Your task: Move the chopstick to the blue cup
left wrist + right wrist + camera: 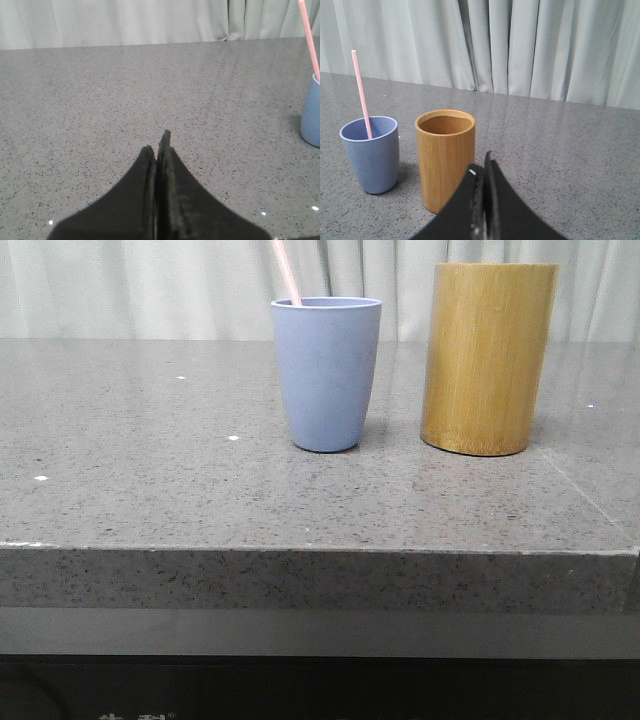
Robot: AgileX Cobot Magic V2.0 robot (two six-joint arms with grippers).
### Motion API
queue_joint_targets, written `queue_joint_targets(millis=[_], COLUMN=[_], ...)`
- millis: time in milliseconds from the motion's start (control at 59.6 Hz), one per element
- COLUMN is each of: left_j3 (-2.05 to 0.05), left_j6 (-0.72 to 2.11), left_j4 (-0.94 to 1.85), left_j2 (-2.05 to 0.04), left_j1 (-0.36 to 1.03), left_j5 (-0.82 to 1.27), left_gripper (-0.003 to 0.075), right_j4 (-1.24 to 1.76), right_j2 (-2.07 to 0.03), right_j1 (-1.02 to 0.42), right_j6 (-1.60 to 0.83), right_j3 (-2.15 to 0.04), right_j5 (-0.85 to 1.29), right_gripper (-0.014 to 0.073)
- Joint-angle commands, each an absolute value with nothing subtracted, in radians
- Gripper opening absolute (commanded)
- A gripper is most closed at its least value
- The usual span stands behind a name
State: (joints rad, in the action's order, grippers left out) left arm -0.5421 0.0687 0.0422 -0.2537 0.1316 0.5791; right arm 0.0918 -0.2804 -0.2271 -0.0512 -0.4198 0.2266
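Pale pink, pencil-slim chopstick standing in the matte periwinkle-blue tumbler, leaning against its rim and running out of the front view's top edge. Only one stick visible in any view; impossible to tell whether a second hides behind it. Blue tumbler upright on the grey speckled stone table, just beside the taller yellow-brown bamboo cylinder, apart from it by a narrow gap. Bamboo cylinder seen from above in the right wrist view, open mouth showing bare inner wall and nothing sticking out. No loose sticks lying on the tabletop in any view.

Left gripper pressed fully closed with black fingers together, holding nothing, hovering low over bare table well away from the tumbler at the edge of its view. Right gripper likewise closed tight and empty, nearest the bamboo cylinder.

Judged from this layout: transfer apparently done, stick already in the blue tumbler, source container seemingly emptied. Nothing evidently left except parking both arms, unless further sticks exist outside the views.
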Motion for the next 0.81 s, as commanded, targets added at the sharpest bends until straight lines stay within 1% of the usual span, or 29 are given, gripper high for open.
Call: queue_joint_targets(millis=[0, 403, 470, 621, 721, 788], left_j3=[-0.567, -0.554, -0.527, -0.413, -0.319, -0.263], left_j6=[0.058, 0.058, 0.063, 0.063, 0.063, 0.063], left_j4=[0.052, 0.052, 0.043, 0.041, 0.041, 0.041], left_j2=[-0.263, -0.259, -0.219, -0.056, 0.036, 0.025], left_j1=[0.129, 0.129, 0.122, 0.085, 0.073, 0.073], left_j5=[0.496, 0.480, 0.470, 0.463, 0.383, 0.328], left_gripper=[-0.0019, -0.0019, -0.0019, -0.0019, -0.0019, -0.0019], right_j4=[0.086, 0.086, 0.086, 0.086, 0.086, 0.086], right_j2=[-0.286, -0.286, -0.286, -0.286, -0.286, -0.287], right_j1=[-0.221, -0.221, -0.221, -0.221, -0.221, -0.221], right_j6=[-0.054, -0.054, -0.054, -0.054, -0.054, -0.054], right_j3=[-0.445, -0.445, -0.445, -0.445, -0.445, -0.445], right_j5=[0.139, 0.139, 0.139, 0.139, 0.139, 0.140], right_gripper=[-0.0112, -0.0112, -0.0112, -0.0112, -0.0112, -0.0112])
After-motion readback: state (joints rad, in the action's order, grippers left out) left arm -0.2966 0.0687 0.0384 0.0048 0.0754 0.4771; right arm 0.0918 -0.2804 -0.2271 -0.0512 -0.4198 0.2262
